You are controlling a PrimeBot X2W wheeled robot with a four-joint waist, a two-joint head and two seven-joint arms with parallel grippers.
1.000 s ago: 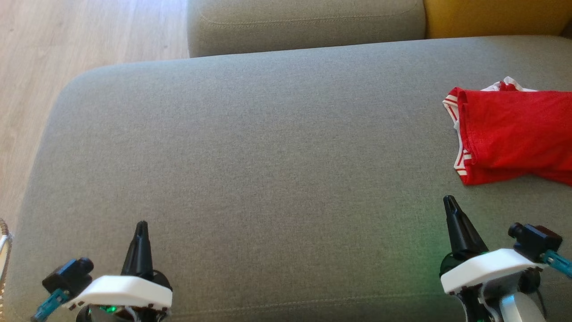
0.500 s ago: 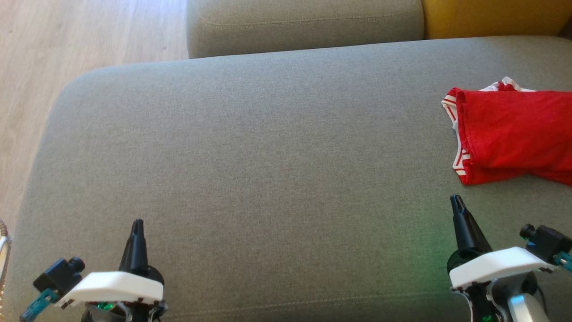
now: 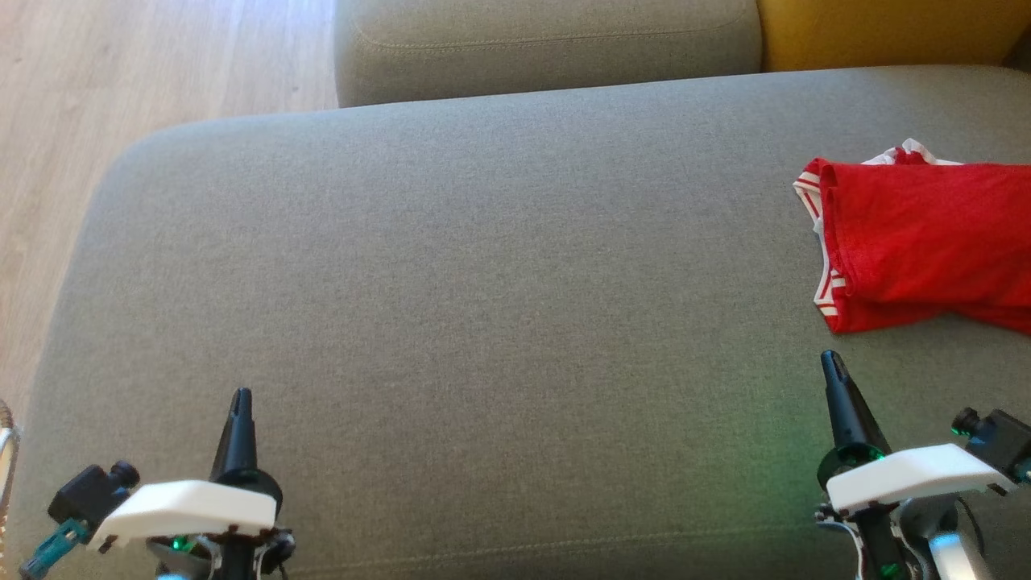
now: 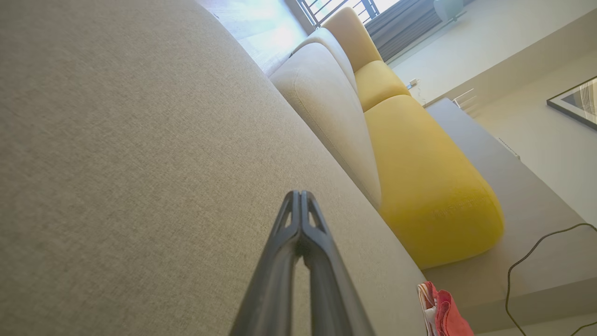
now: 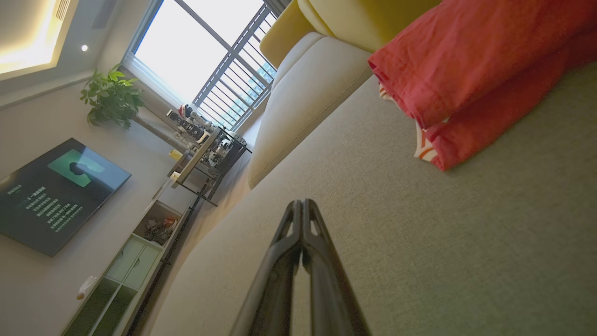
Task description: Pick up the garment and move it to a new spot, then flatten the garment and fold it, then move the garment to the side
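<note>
Since a second ago both arms have moved slightly apart in the head view, the left gripper point(image 3: 240, 396) sliding a little to the left and the right gripper point(image 3: 831, 359) a little to the right. The garment lies where it lay.

The grey seat cushion point(image 3: 483, 282) spreads across nearly the whole head view, its cloth bare between the two grippers. Behind it stand a grey back cushion point(image 3: 548, 48) and, to its right, a yellow back cushion point(image 3: 886, 32). A pale wooden floor point(image 3: 161, 72) shows past the seat's rounded left corner.

The red garment point(image 3: 926, 234) rests folded on the right part of the seat, running off the right edge of the view, its white-striped trim turned toward the middle. The right wrist view shows it as two stacked red layers point(image 5: 480, 70) flat on the cloth, with bare cushion between it and the right gripper point(image 5: 302, 203).

That gripper sits near the garment on its nearer side, apart from it, with both fingers pressed together and nothing in them. The left gripper point(image 4: 300, 194) is well apart from the garment, likewise closed on nothing.

Farther off, the right wrist view takes in a window point(image 5: 196, 51), a wall screen point(image 5: 56, 196) and a potted plant point(image 5: 112, 100); the left wrist view shows a dark cable point(image 4: 527, 261).
</note>
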